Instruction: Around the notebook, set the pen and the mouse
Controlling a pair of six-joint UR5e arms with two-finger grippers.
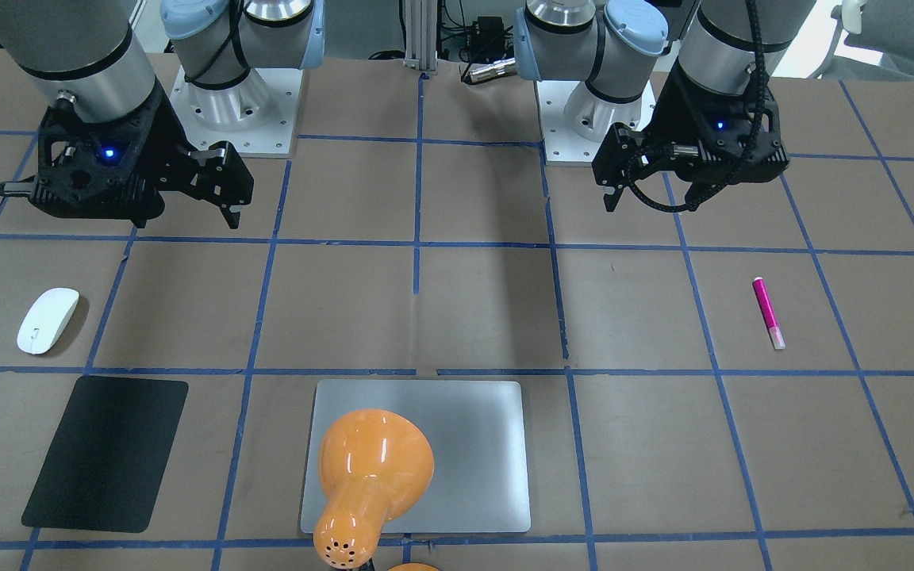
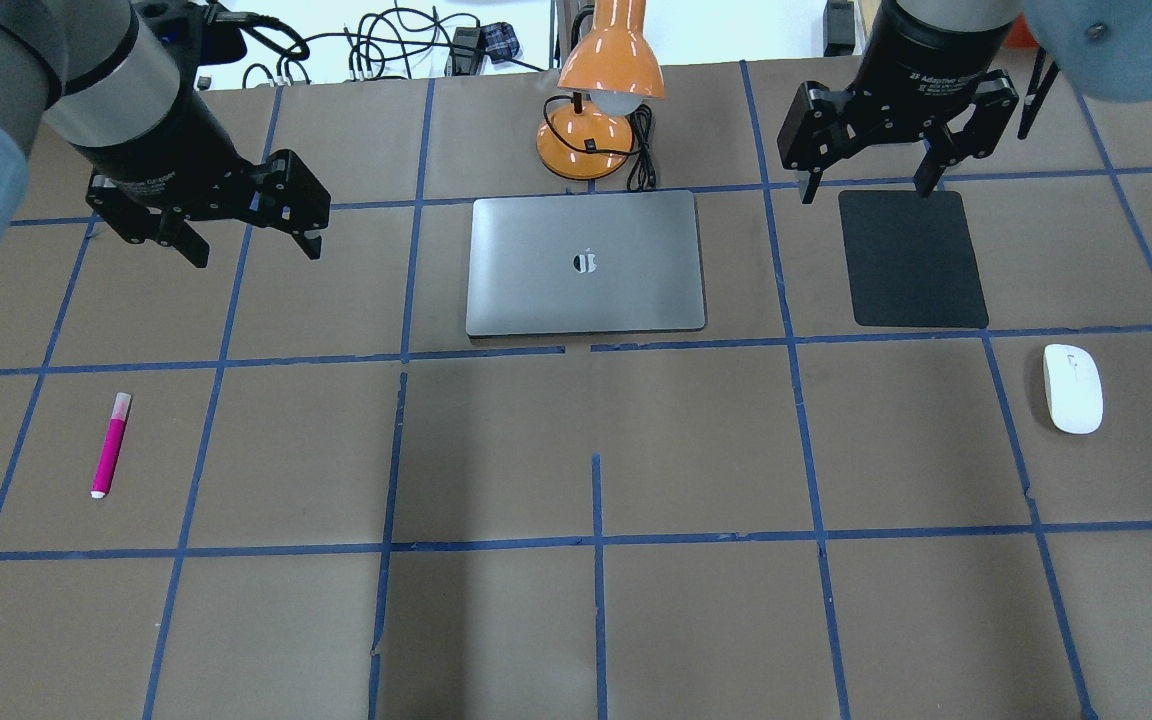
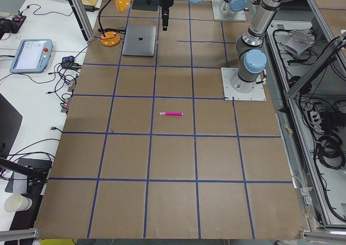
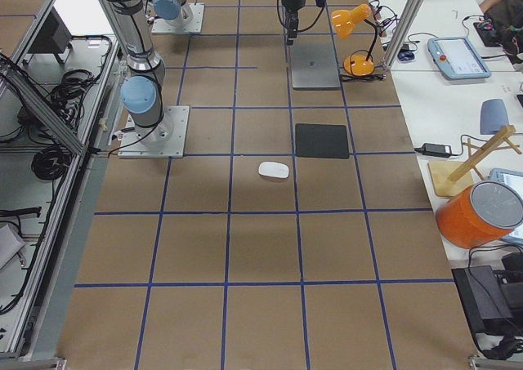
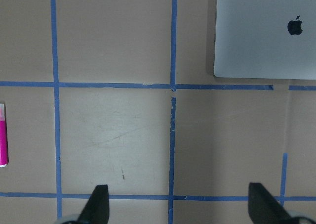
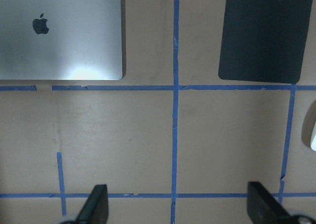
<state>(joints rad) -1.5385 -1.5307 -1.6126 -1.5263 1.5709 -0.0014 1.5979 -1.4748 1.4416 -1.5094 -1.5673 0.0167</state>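
Note:
The pink pen (image 2: 110,445) lies flat on the table's left side, nearer the robot than my left gripper (image 2: 256,250), which hangs open and empty above the table. At the left edge of the left wrist view nearly the whole pen (image 5: 2,135) shows. Far right on the table rests the white mouse (image 2: 1073,388), just on the robot's side of the black mat. My right gripper (image 2: 866,190) is open over the bare table near the mat. The silver notebook (image 2: 586,262) lies closed at the middle far side, between both grippers.
A black mat (image 2: 912,258) lies right of the notebook. An orange desk lamp (image 2: 601,90) stands behind the notebook, its head leaning over it. Blue tape lines grid the brown table. Bare brown surface flanks the notebook on both sides.

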